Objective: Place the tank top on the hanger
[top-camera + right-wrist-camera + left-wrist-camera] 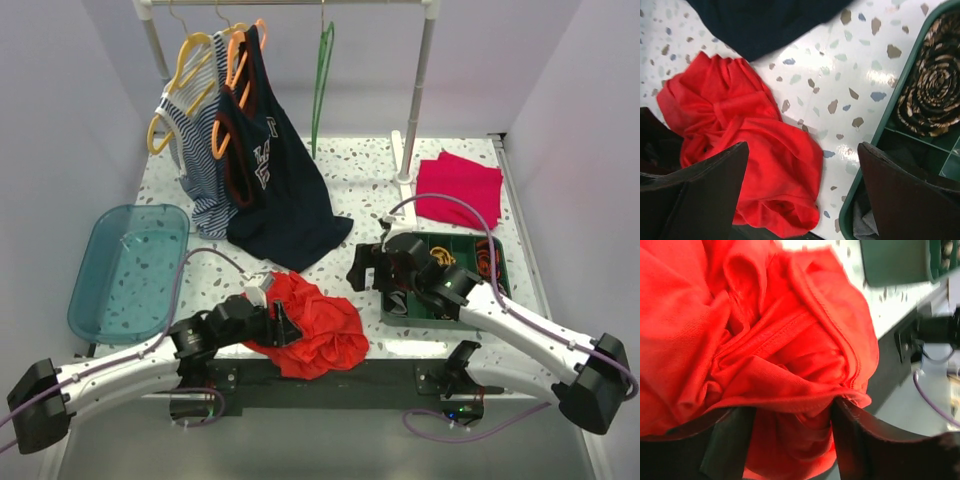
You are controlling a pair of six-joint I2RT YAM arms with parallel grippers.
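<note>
The red-orange tank top point(320, 330) lies crumpled at the table's near edge, between the arms. It fills the left wrist view point(765, 340) and shows at the left of the right wrist view point(740, 135). My left gripper point(285, 325) is buried in its left side, and the fingers point(855, 440) are opening with fabric between them. My right gripper point(362, 268) is open and empty, hovering just right of and beyond the top point(802, 150). The green hanger point(322, 80) hangs bare on the rail at the back.
A navy tank top point(275, 190) and a striped top point(200, 150) hang on orange and yellow hangers at back left. A teal tub point(128, 268) sits left. A green organiser tray point(500, 290) is under my right arm, with a magenta cloth point(458, 188) behind it. A rail post point(415, 100) stands at the back right.
</note>
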